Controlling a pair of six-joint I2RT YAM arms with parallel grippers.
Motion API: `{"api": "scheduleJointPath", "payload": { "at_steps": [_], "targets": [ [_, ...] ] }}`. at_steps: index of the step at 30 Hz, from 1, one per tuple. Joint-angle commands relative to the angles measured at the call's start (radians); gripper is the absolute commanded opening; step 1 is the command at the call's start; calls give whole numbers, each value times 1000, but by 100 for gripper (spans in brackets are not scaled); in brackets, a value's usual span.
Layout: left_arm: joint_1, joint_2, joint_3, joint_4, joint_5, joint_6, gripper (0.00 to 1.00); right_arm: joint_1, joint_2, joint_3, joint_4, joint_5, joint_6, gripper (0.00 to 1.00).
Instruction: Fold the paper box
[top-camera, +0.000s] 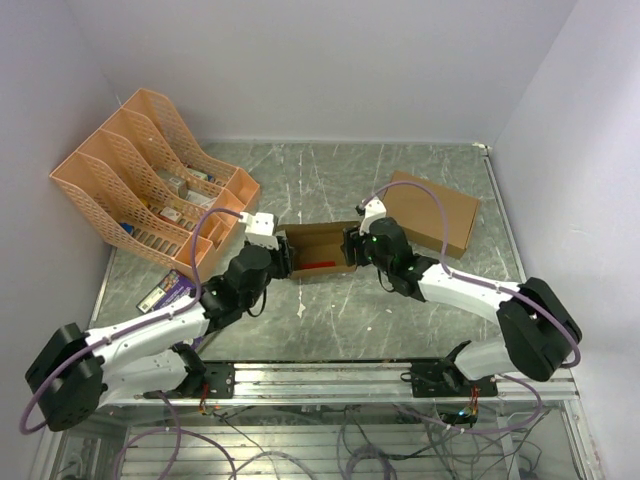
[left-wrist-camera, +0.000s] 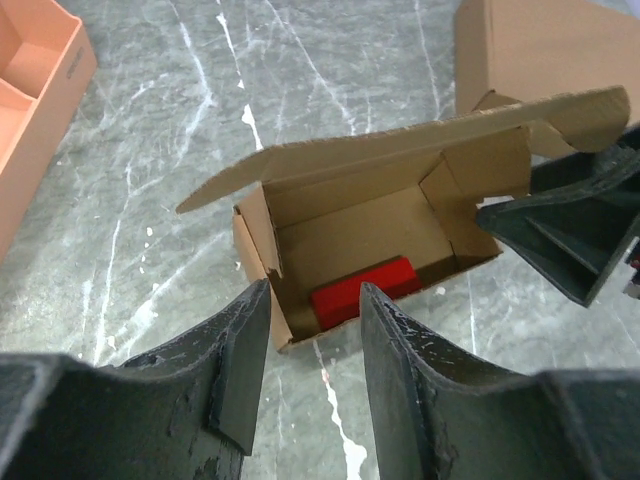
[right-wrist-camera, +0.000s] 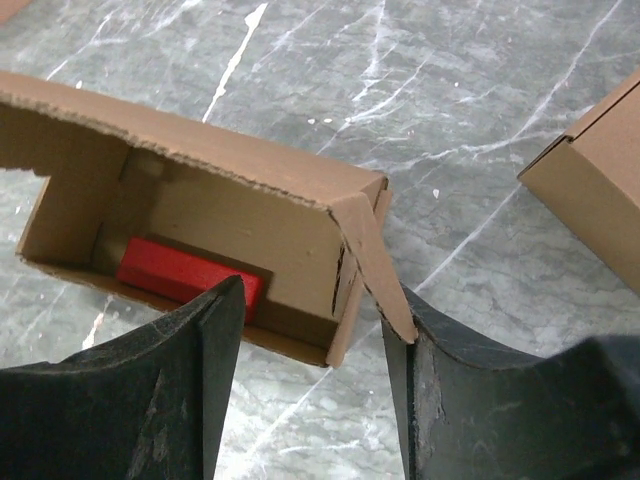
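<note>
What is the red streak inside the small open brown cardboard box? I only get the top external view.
Observer: A red rectangular block, lying flat on the floor of the small brown cardboard box, along the wall nearest the arms' bases.
Operator: Is the left tool gripping the box?
Observer: No; the left tool stands open, its fingers just outside the box.
Operator: And the right?
Observer: The right tool is open too; the box's end flap leans outward, reaching one finger.
</note>
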Motion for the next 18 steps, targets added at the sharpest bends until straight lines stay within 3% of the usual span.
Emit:
{"api": "scheduleJointPath", "payload": {
  "at_steps": [1, 10, 18],
  "targets": [
    [-7, -86, 44, -144, 105, 18, 51, -9, -55, -3, -66, -62, -84, 58],
    [-7, -195, 198, -346, 222, 61, 54, -64, -118, -24, -161, -229, -173, 64],
    [-6, -170, 259, -386, 171, 71, 53, -110, -87, -24, -150, -277, -152, 64]
  ]
}}
